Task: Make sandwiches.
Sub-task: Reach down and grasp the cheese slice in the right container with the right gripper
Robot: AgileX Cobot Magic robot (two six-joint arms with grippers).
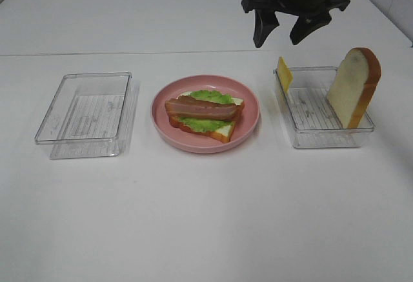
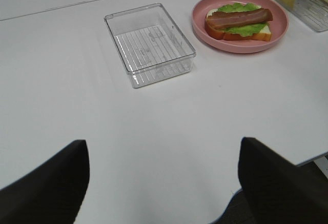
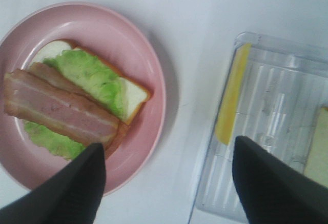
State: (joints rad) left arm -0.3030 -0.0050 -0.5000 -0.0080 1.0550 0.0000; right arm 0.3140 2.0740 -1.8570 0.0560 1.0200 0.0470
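Observation:
An open-faced sandwich (image 1: 205,114) lies on the pink plate (image 1: 248,124): a white bread slice, green lettuce and bacon strips (image 1: 201,108) on top. It shows in the left wrist view (image 2: 239,21) and the right wrist view (image 3: 66,108) too. A yellow cheese slice (image 1: 284,73) and a second bread slice (image 1: 353,87) stand on edge in the right clear tray (image 1: 310,141). My right gripper (image 1: 281,37) hangs open and empty above the table, behind the gap between plate and right tray. The left gripper (image 2: 161,183) is open and empty, well short of the left tray.
An empty clear tray (image 1: 87,111) sits left of the plate, also seen in the left wrist view (image 2: 148,44). The right wrist view shows the cheese slice (image 3: 231,101) leaning on the tray wall (image 3: 241,39). White tabletop surrounds everything.

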